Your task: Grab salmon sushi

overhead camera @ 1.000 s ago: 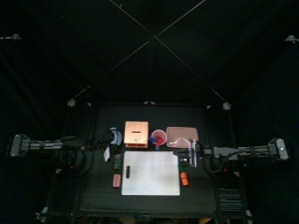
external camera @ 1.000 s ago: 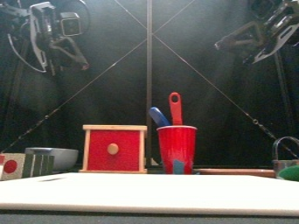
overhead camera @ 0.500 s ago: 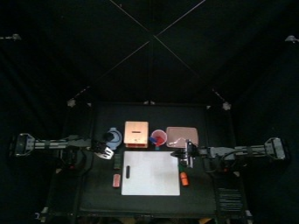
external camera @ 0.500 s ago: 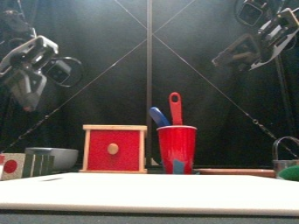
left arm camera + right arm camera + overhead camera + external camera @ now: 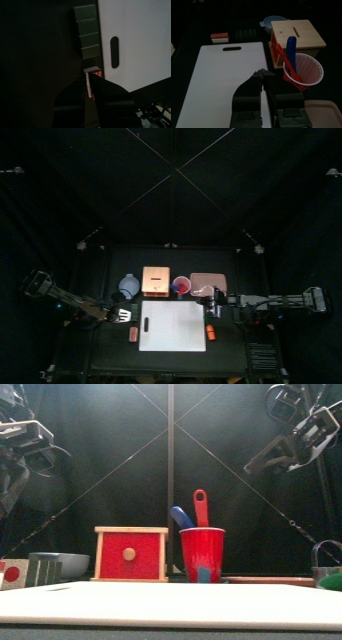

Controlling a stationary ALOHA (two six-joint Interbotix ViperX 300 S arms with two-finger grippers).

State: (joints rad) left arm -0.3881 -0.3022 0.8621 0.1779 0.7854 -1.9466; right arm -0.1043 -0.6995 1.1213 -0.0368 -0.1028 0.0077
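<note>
The salmon sushi (image 5: 98, 74), a small red-topped piece on white rice, lies just off the white cutting board's (image 5: 140, 35) left edge, at the end of a row of dark green pieces (image 5: 87, 30). The top view shows the salmon sushi (image 5: 134, 333) as an orange speck, and the front view has it (image 5: 11, 572) low at the far left. My left gripper (image 5: 90, 81) hangs over it with its jaws together and partly hides it. From above, the left gripper (image 5: 123, 315) is at the board's left side. My right gripper (image 5: 261, 74) is shut and empty, raised over the board's right part (image 5: 214, 306).
A wooden box with a red front (image 5: 131, 554) and a red cup (image 5: 202, 554) holding a red and a blue utensil stand behind the board. A blue-grey bowl (image 5: 128, 284) and a pinkish tray (image 5: 206, 283) flank them. An orange item (image 5: 211, 334) lies by the board's right edge.
My left arm has swung toward the table's front left and its gripper has moved down beside the board. The right gripper shifted slightly inward.
</note>
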